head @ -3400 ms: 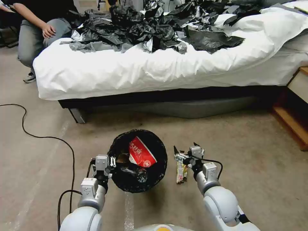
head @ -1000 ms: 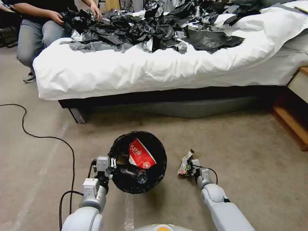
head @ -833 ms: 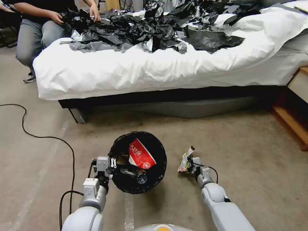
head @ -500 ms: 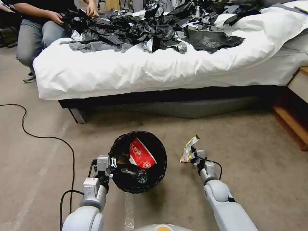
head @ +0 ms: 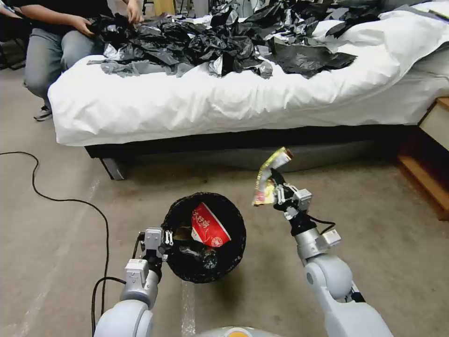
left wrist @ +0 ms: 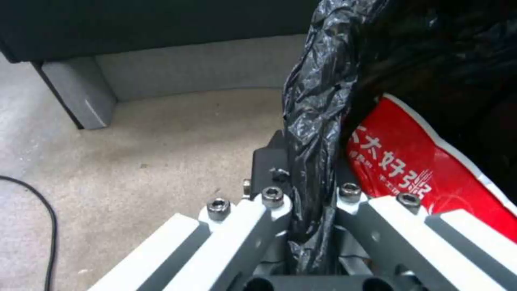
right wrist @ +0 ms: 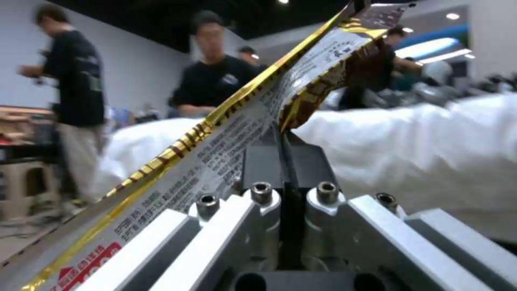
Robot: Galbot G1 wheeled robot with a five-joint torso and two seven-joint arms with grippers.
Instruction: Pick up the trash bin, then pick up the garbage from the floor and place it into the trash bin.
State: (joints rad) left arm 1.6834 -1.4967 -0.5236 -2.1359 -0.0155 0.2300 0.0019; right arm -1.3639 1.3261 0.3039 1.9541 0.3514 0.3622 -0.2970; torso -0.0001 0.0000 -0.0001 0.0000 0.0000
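Fingers of the right gripper (head: 277, 183) pinch a gold-edged snack wrapper (head: 266, 180) printed with small text, raised above the floor just right of the trash bin (head: 206, 236). Left gripper (head: 164, 238) fingers clamp the bin's black-bagged rim; inside lies a red packet (left wrist: 425, 169) bearing white Chinese characters

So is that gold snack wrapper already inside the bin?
No, the right gripper holds the gold snack wrapper in the air beside the trash bin, not in it.
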